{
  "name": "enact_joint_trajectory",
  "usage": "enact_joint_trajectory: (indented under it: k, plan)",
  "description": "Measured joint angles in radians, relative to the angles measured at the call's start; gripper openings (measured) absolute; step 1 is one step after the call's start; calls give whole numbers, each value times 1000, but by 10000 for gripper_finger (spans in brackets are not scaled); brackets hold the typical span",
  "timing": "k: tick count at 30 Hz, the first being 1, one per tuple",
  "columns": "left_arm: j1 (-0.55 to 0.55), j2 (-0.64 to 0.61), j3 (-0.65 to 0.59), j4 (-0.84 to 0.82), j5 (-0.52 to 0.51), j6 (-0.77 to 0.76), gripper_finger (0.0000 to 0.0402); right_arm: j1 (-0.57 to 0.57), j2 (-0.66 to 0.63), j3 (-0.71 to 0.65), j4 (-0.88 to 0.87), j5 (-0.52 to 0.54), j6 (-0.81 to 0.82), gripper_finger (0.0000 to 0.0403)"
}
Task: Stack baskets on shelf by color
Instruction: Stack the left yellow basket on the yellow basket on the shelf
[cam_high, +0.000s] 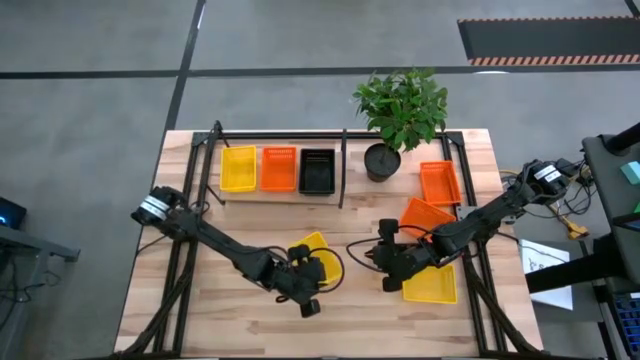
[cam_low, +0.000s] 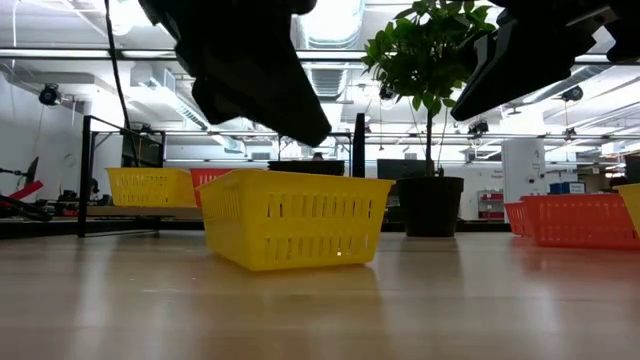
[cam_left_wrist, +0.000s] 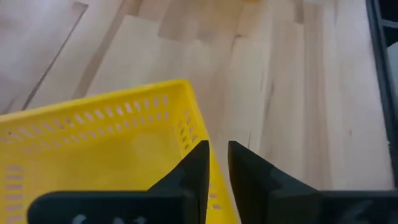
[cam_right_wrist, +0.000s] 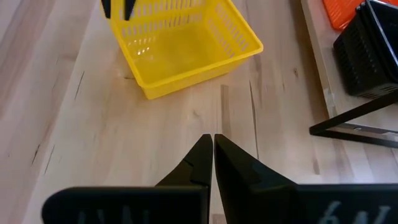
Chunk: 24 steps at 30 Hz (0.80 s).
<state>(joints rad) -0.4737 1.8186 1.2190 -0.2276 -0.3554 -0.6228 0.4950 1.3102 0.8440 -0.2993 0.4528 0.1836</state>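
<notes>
A yellow basket (cam_high: 315, 248) sits in the middle of the table, also seen in the low view (cam_low: 290, 220) and the right wrist view (cam_right_wrist: 186, 43). My left gripper (cam_high: 306, 277) is at its near side, slightly open above its wall (cam_left_wrist: 216, 163). My right gripper (cam_high: 390, 265) hovers shut over bare wood (cam_right_wrist: 213, 149), between that basket and a second yellow basket (cam_high: 432, 285). Two red-orange baskets (cam_high: 425, 214) (cam_high: 440, 182) lie at the right. The shelf (cam_high: 280, 192) holds one yellow basket (cam_high: 238, 168), one red-orange basket (cam_high: 278, 168) and one black basket (cam_high: 317, 170) side by side. My left gripper is just above one side wall of the yellow basket, not yet holding it. It comes slanting down from the near-left. The basket stays upright; its base (cam_low: 260, 266) looks to be on the table.
A potted plant (cam_high: 383, 160) stands at the shelf's right end, next to the far red-orange basket. Black shelf rods (cam_high: 343, 165) frame the board, and one shows in the right wrist view (cam_right_wrist: 354, 124). Bare wood lies along the near edge (cam_high: 230, 320).
</notes>
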Motion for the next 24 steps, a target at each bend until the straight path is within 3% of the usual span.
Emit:
enact_joint_trajectory:
  k: [12,24]
  plan:
    - [23,26,0,40,9,0,170,0,0,0,-1,-7,1,9]
    - [47,90,-2,77,72,-28,177,0,0,-2,-2,-7,25,9]
